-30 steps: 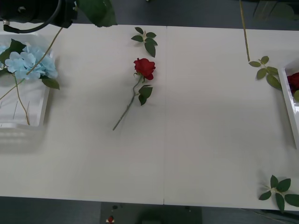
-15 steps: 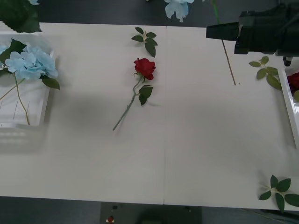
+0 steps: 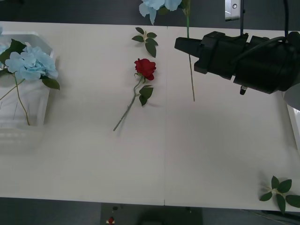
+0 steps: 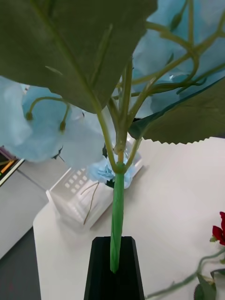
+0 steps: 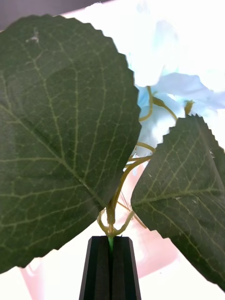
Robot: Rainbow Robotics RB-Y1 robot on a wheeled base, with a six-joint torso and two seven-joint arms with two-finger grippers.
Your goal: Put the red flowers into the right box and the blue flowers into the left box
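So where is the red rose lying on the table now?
In the front view the red rose lies loose near the table's middle, just below a small leaf sprig, left of the right gripper.

pale sky-blue blue flowers (image 3: 29, 63) with dark green leaves lie in the white, ribbed left box (image 3: 18, 126). a deep red rose (image 3: 145, 68) on a green stem lies on the white table (image 3: 211, 154). the right gripper (image 4: 114, 272) is black.
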